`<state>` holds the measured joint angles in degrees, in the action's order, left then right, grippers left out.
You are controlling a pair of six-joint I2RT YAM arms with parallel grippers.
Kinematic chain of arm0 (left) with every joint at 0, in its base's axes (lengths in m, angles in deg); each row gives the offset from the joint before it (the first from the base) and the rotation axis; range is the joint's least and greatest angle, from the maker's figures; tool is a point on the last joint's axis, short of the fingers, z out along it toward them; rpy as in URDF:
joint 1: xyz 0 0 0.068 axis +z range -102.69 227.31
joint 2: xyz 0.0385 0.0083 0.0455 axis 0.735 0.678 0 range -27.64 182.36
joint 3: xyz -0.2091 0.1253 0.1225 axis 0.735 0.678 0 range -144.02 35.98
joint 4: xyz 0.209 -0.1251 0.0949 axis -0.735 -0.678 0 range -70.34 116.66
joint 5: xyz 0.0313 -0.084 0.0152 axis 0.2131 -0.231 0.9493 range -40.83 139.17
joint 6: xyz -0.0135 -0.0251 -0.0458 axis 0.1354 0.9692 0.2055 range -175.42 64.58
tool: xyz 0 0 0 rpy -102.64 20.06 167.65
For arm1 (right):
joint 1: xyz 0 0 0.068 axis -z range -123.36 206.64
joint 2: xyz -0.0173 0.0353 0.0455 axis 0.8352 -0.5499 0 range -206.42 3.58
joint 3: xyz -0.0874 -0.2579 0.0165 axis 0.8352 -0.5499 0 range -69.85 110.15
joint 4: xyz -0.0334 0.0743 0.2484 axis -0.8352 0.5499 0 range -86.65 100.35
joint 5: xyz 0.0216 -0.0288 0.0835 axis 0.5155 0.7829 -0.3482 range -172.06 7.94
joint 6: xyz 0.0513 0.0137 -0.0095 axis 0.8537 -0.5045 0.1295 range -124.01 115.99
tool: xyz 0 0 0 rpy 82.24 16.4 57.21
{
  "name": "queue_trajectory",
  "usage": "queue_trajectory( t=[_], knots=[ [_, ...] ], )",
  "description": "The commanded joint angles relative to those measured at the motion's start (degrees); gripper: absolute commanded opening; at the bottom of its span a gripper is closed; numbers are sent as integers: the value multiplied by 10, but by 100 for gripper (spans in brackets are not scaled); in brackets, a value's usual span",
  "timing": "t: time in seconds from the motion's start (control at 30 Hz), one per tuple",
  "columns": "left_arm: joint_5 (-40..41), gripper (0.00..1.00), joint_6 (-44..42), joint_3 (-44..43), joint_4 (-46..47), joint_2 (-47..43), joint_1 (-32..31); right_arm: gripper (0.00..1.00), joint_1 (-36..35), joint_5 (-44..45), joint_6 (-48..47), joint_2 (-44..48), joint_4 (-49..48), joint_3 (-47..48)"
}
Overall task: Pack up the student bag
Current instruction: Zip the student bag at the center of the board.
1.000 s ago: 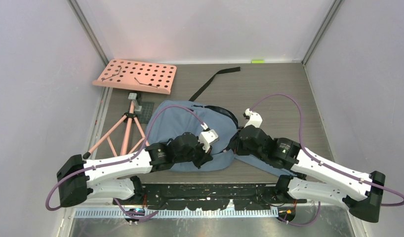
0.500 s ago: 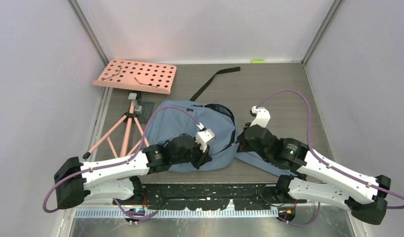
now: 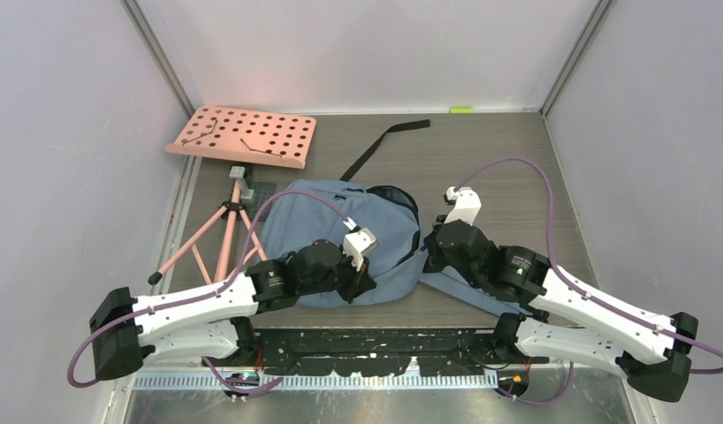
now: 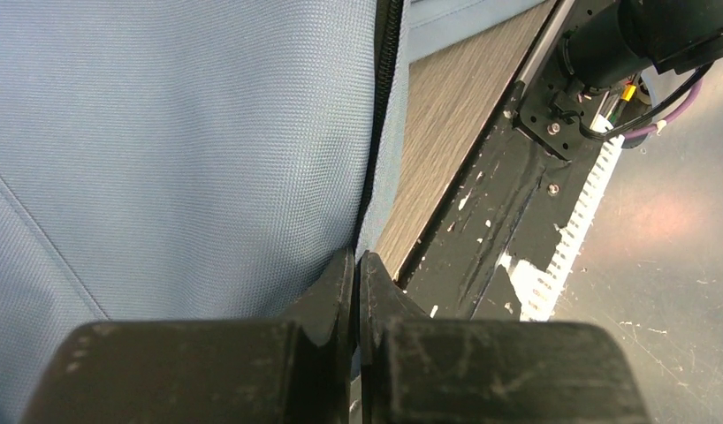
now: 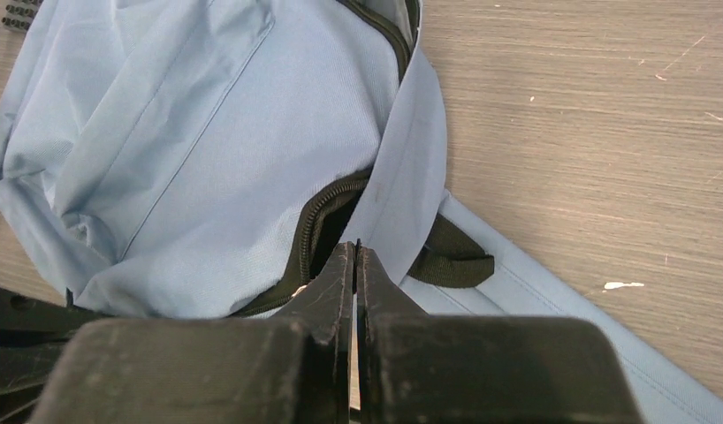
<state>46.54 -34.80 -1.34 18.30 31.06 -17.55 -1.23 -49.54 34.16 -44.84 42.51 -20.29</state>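
The student bag lies flat on the wooden table, close to the near edge, between the two arms and a little left of the middle. A black strap runs from its top toward the back wall.

The left gripper is down at the bag's near right part. In the left wrist view its fingers are pressed together with only a thin dark line between them. Their tips touch the blue-grey cloth where a black zipper runs down the bag's edge to meet them. Bare table and the black mounting plate lie just to the right of that edge. Whether any cloth is caught between the tips cannot be told.

The right gripper sits at the bag's right side. In the right wrist view its fingers are likewise pressed together. The tips meet the lower end of a pale fabric flap, beside a partly open zipper that curves away to the left. A black webbing loop lies just right of the tips, and a padded blue shoulder strap stretches off over the table beyond it. Again it is unclear whether the flap is pinched or only touched.

Left of the bag lie a pink tripod and a pink perforated board.
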Motion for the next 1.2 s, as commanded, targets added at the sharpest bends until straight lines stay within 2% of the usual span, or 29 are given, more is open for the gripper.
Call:
queue_trajectory(
  t=[0.0, 0.43, 0.67, 0.7, 0.83, 0.9, 1.03, 1.17],
  knots=[
    [-16, 0, 25, 35, -143, -17, -1, 0, 45, 108, -62, -25, -54, 35],
    [-52, 0, 66, 67, -156, -58, -1, 0, 215, -68, -126, -144, -156, 63],
    [-63, 1, 71, 54, -165, -65, 0, 0, 256, -177, -132, -194, -177, 61],
    [-56, 6, 71, 44, -164, -64, -1, 0, 256, -189, -131, -195, -177, 61],
    [-19, 49, 68, -8, -128, -43, 0, 1, 256, -246, -124, -192, -166, 55],
    [2, 64, 60, -41, -103, -16, 0, 1, 256, -264, -121, -186, -159, 50],
    [49, 79, 30, -105, -53, 54, 0, 1, 256, -284, -112, -169, -144, 41],
    [85, 86, 9, -156, -8, 131, 3, 0, 256, -283, -107, -146, -128, 37]
  ],
)
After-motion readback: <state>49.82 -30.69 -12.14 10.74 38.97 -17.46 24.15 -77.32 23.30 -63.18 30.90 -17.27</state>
